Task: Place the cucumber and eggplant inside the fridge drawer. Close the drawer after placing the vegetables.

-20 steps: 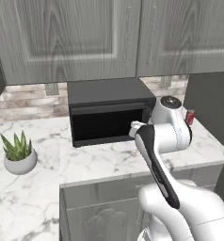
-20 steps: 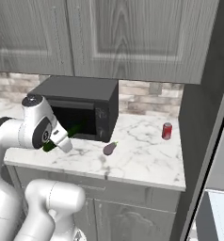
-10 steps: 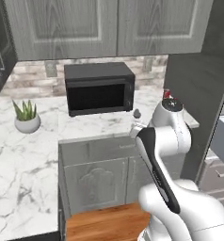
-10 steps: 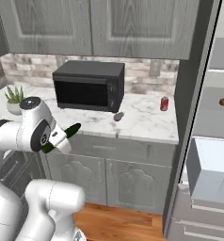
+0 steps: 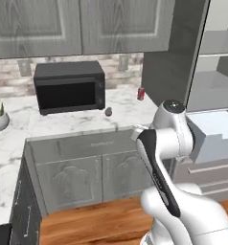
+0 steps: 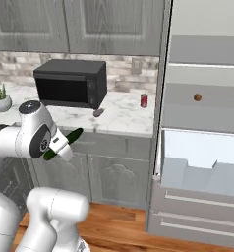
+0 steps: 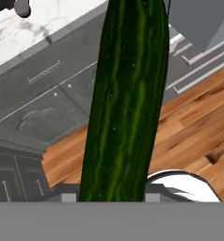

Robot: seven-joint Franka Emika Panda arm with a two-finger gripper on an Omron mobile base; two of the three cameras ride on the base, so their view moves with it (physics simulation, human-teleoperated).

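A long dark green cucumber (image 7: 128,94) runs up the middle of the hand view, with my gripper (image 7: 111,197) shut on its lower end. From the right base view the cucumber (image 6: 73,136) sticks out slantwise from the gripper (image 6: 56,147), in the air in front of the counter cabinets. Beside the microwave on the marble counter lies the small greyish eggplant (image 6: 98,112) (image 5: 108,111). To the right, the pale blue-white fridge drawer (image 6: 202,162) (image 5: 216,134) stands pulled out of the open fridge.
On the counter are a black microwave (image 6: 70,83), a red can (image 6: 143,100) and a potted plant (image 6: 0,98). Grey lower drawers (image 6: 197,211) sit under the fridge drawer. Wood floor (image 5: 101,220) lies in front of the cabinets.
The whole view has shifted: the base backed away from the counter and turned right, bringing the fridge and its pulled-out drawer into sight. The cucumber stays gripped.
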